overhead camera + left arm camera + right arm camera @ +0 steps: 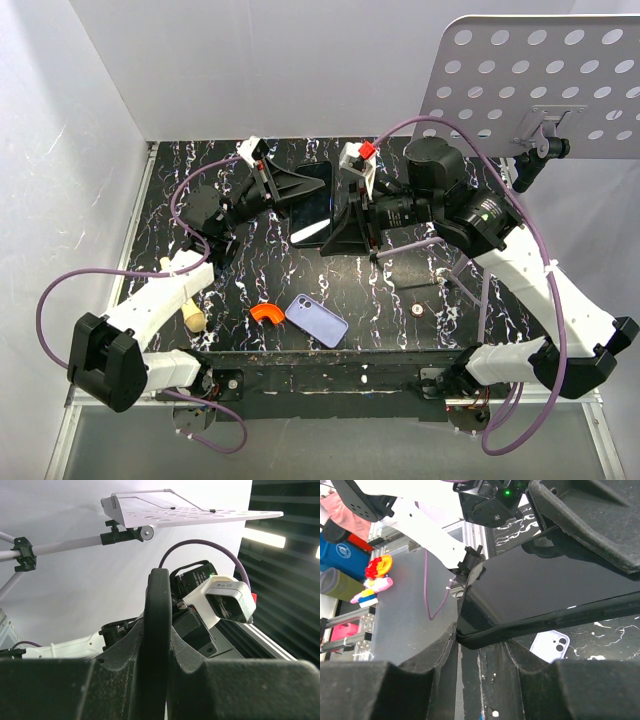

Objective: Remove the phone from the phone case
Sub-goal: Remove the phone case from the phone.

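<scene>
Our left claw (288, 190) pinches the phone (315, 200); the right claw pinches it too. We should loosen it slowly.

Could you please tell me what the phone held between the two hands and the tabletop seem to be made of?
Phone: glossy black face, probably glass, since it mirrors its surroundings; the raised rim looks like plastic or rubber, hard to tell. Tabletop: black with white veins, marble-look, possibly a printed laminate.
</scene>
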`<state>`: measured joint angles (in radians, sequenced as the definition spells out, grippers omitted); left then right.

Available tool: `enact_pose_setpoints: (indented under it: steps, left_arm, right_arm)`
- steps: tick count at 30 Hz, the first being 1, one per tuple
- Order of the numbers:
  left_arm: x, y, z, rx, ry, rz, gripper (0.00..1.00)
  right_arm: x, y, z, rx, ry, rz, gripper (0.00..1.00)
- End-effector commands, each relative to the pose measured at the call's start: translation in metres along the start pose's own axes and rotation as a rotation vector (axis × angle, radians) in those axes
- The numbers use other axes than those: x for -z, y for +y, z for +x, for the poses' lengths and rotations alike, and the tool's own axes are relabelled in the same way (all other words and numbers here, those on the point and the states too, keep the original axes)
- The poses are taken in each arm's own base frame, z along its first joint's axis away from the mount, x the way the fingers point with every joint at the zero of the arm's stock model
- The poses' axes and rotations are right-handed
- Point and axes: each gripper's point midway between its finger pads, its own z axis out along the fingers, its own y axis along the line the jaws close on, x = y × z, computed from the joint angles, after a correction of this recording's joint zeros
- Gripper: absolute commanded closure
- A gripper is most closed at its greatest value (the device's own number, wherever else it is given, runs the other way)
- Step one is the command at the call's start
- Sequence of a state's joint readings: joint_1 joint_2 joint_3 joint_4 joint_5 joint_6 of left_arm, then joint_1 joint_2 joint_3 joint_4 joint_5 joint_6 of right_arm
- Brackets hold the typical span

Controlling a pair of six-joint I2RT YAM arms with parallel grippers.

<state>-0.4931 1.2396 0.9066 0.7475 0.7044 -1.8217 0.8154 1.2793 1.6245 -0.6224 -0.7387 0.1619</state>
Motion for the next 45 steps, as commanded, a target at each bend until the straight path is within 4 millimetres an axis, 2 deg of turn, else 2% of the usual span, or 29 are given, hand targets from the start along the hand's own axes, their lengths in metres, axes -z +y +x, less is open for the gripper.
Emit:
enact_pose_setpoints:
  steps: [1, 10, 13, 15, 17, 18, 19, 20, 22, 23, 27, 29, 32, 34, 36, 38, 39, 45]
  left_arm:
    - [0.003, 0.062, 0.006, 0.18, 0.014, -0.207, 1.0]
    - [0.001, 0.05, 0.008, 0.168, 0.021, -0.175, 1.0]
    - [0.0, 0.042, 0.005, 0.147, -0.002, -0.134, 1.0]
    - [0.002, 0.032, 0.002, 0.099, -0.039, -0.083, 1.0]
    - [0.006, 0.023, -0.006, -0.002, -0.106, -0.039, 1.0]
    - [0.006, 0.017, -0.009, -0.053, -0.135, -0.017, 1.0]
    - [0.007, 0.01, -0.012, -0.111, -0.156, 0.009, 1.0]
    - [0.008, 0.005, -0.015, -0.154, -0.179, 0.017, 1.0]
    - [0.007, -0.001, -0.018, -0.239, -0.2, 0.01, 1.0]
    - [0.006, -0.003, -0.018, -0.283, -0.201, 0.0, 1.0]
    - [0.005, -0.014, -0.019, -0.374, -0.215, -0.01, 1.0]
    - [0.005, -0.02, -0.018, -0.374, -0.219, 0.012, 1.0]
    - [0.006, -0.027, -0.017, -0.36, -0.224, 0.049, 1.0]
    - [0.006, -0.03, -0.016, -0.353, -0.221, 0.06, 1.0]
    - [0.006, -0.035, -0.016, -0.357, -0.225, 0.069, 1.0]
    - [0.006, -0.036, -0.017, -0.352, -0.232, 0.078, 1.0]
    - [0.006, -0.038, -0.016, -0.352, -0.232, 0.085, 1.0]
    - [0.004, -0.041, -0.017, -0.367, -0.228, 0.094, 1.0]
  right_arm:
    - [0.017, 0.025, -0.1, 0.539, -0.309, 0.03, 0.99]
    - [0.015, 0.01, -0.102, 0.545, -0.292, 0.096, 0.99]
    - [0.01, -0.002, -0.097, 0.505, -0.269, 0.124, 0.99]
    - [0.005, -0.013, -0.085, 0.409, -0.248, 0.149, 0.99]
    - [0.001, -0.016, -0.063, 0.261, -0.225, 0.145, 0.99]
    - [0.0, -0.019, -0.051, 0.177, -0.221, 0.155, 0.93]
    - [0.002, -0.019, -0.038, 0.112, -0.224, 0.155, 0.82]
    - [-0.001, -0.02, -0.017, 0.033, -0.205, 0.134, 0.69]
    - [0.006, -0.002, -0.003, -0.052, -0.244, 0.076, 0.45]
    - [0.008, 0.006, 0.002, -0.083, -0.251, 0.044, 0.36]
    - [0.018, 0.03, -0.007, -0.141, -0.307, -0.043, 0.28]
    - [0.02, 0.027, -0.015, -0.147, -0.353, -0.024, 0.24]
    - [0.016, 0.01, -0.021, -0.2, -0.347, 0.038, 0.24]
    - [0.014, 0.007, -0.024, -0.221, -0.342, 0.029, 0.26]
    - [0.011, 0.005, -0.026, -0.244, -0.341, 0.026, 0.31]
    - [0.01, -0.001, -0.023, -0.269, -0.33, 0.054, 0.44]
    - [0.01, -0.004, -0.021, -0.286, -0.325, 0.078, 0.46]
    - [0.019, -0.018, 0.002, -0.327, -0.283, 0.199, 0.43]
